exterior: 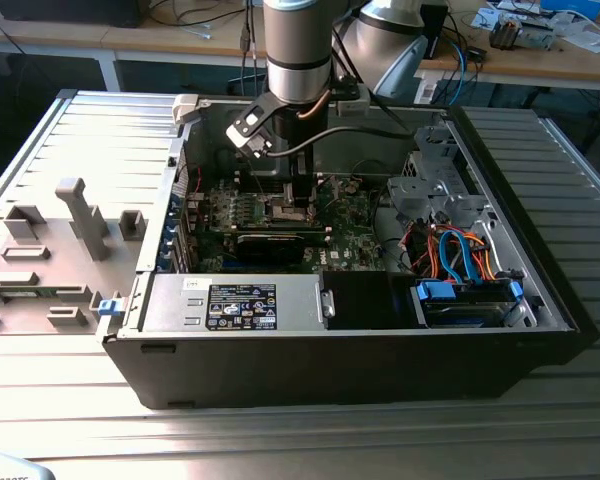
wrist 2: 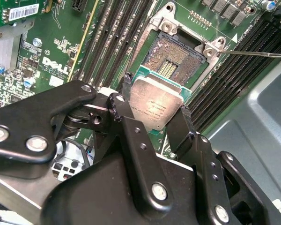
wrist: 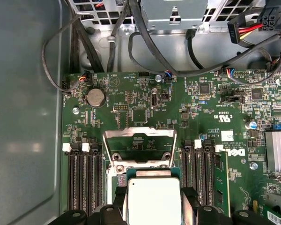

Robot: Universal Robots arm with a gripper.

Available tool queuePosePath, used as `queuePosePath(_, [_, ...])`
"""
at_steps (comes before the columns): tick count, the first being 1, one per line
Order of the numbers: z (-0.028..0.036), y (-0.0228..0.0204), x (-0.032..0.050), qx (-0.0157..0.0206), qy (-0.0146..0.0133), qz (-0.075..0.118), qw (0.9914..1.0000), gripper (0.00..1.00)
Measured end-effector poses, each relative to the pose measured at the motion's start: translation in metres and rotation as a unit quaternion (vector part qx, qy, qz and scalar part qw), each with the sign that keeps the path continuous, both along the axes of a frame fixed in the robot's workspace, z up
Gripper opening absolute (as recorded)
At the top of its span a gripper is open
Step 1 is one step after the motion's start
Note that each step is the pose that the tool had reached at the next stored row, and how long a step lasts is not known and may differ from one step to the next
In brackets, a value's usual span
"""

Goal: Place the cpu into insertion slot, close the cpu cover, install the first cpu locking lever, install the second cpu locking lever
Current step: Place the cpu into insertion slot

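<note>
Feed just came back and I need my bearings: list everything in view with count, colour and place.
computer case: one, black and grey, lying open.
motherboard: one, green, inside the case.
insertion slot: one, silver rim, dark centre, uncovered and empty.
cpu cover: one, silver frame, standing open at the slot's edge.
cpu: one, silvery top, held just short of the slot, not seated.
memory slots: several, black, on both sides of the slot.
power supply: one, silver, along the case's near wall.
cables: a bundle, blue, orange and red, at the exterior view's right.
gripper: one, black, shut on the cpu.
arm: one, grey, reaching down into the case.
</note>
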State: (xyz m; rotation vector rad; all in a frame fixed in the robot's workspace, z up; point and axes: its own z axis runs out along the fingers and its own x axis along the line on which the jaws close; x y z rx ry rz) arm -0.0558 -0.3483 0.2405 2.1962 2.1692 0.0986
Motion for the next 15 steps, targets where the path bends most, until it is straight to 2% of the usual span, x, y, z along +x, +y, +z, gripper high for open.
queuePosePath(15, [-0.0016,0.0012,-0.0037,-0.0001,0.0000,0.003,1.00000,0.55])
